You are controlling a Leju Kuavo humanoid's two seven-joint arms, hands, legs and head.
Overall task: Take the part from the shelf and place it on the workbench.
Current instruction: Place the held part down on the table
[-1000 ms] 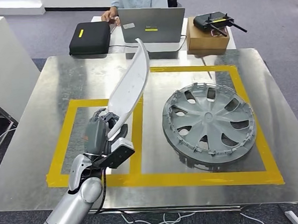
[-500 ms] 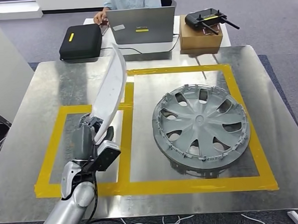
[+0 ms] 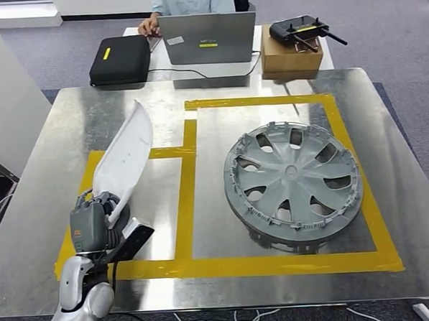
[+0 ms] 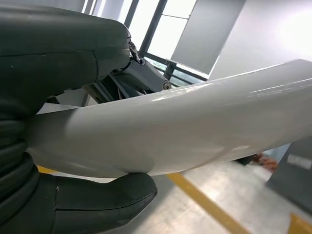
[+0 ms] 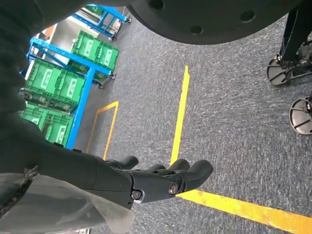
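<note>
Left hand [image 3: 93, 228]: at the bench's near left corner, fingers wrapped round the part's lower end.
Part [image 3: 122, 157]: long, pale, curved panel (glossy in the wrist view), held above the bench, rising from the hand and tilting away over the left taped box.
Right hand [image 5: 154, 178]: hanging over carpet, fingers straight and slightly apart, holding nothing.
Bench [image 3: 54, 151]: bright metal, yellow tape boxes.
Hubcap [image 3: 292, 181]: flat in the right box.
Far table: laptop [image 3: 209, 38], black case [image 3: 119, 60], person behind.
</note>
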